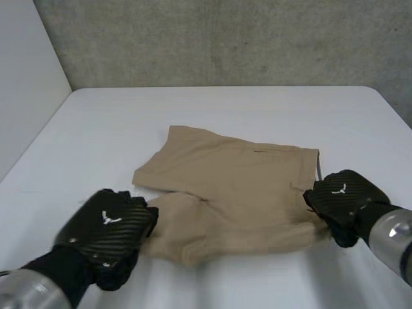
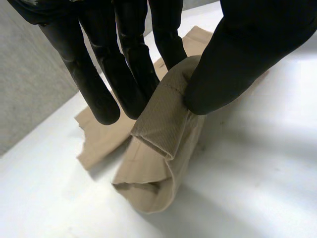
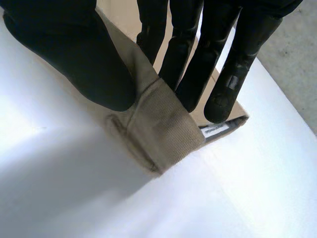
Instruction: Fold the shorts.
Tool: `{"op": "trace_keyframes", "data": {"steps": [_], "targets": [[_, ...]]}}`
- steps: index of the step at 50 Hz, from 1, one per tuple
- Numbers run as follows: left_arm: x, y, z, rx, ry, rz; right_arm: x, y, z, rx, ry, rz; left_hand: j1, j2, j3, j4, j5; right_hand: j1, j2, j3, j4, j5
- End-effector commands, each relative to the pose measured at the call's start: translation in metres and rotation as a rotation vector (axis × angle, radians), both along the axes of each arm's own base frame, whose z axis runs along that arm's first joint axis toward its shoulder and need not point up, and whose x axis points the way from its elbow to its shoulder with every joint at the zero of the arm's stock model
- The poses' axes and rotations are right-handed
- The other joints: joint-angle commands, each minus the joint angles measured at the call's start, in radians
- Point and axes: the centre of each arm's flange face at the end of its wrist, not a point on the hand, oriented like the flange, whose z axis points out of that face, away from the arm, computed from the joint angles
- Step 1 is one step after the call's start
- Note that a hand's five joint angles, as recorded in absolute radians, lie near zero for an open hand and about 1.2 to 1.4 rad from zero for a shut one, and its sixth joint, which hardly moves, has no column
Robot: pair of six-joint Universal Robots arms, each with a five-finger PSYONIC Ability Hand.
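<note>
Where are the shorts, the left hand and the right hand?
shorts (image 1: 238, 187), head view, middle of the fabric.
left hand (image 1: 109, 228), head view, back of the hand.
right hand (image 1: 344, 193), head view, back of the hand.

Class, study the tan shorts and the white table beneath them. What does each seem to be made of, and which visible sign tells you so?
Shorts: matte woven cloth, probably cotton twill or fine cord; close-set ribs and stitched hems show, and it folds softly. Table: hard, smooth white top, perhaps laminate or painted board; faint sheen, no grain.
</note>
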Motion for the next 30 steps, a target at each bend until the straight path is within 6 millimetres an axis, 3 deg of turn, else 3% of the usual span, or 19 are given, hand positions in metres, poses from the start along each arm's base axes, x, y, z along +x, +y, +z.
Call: {"op": "trace_keyframes", "data": {"steps": [1, 8, 14, 22, 30], "targets": [[0.021, 0.025, 0.026, -0.051, -0.041, -0.019, -0.009, 0.027, 0.029, -0.052, 0.049, 0.037, 0.263, 0.201, 0.213, 0.203, 0.242, 0.428, 0.183, 0.209, 0.204, 0.217], [0.037, 0.048, 0.045, -0.109, 0.002, -0.018, -0.015, 0.055, 0.044, -0.058, 0.042, 0.083, 0.263, 0.201, 0.213, 0.203, 0.242, 0.428, 0.183, 0.209, 0.204, 0.217], [0.039, 0.045, 0.036, -0.094, -0.012, -0.005, -0.011, 0.059, 0.037, -0.029, 0.015, 0.129, 0.263, 0.201, 0.213, 0.203, 0.242, 0.428, 0.183, 0.209, 0.204, 0.217], [0.014, -0.013, 0.01, -0.095, -0.023, 0.061, 0.0, 0.014, 0.006, 0.002, 0.016, 0.124, 0.263, 0.201, 0.213, 0.203, 0.242, 0.428, 0.183, 0.209, 0.204, 0.217], [-0.03, -0.095, -0.023, -0.184, -0.107, 0.043, 0.016, -0.044, -0.024, -0.01, 0.028, 0.075, 0.263, 0.201, 0.213, 0.203, 0.242, 0.428, 0.183, 0.209, 0.204, 0.217]]}}
